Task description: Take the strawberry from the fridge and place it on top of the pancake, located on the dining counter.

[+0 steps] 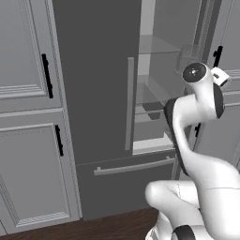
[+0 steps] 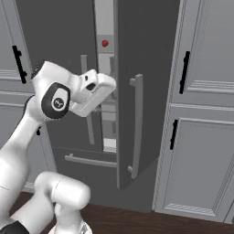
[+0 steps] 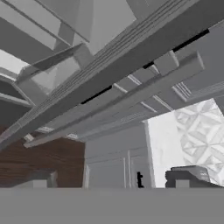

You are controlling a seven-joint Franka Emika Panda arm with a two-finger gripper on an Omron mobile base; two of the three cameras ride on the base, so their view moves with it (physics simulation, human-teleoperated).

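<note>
While the end effector [image 3: 109,180] gapes, the strawberry [image 2: 105,43] sits above.

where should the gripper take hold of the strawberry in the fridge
Grip the strawberry across its round middle, coming straight in from the front through the gap between the fridge doors. It is tiny, roundish and sits high on a shelf, so side approaches are blocked.
</note>
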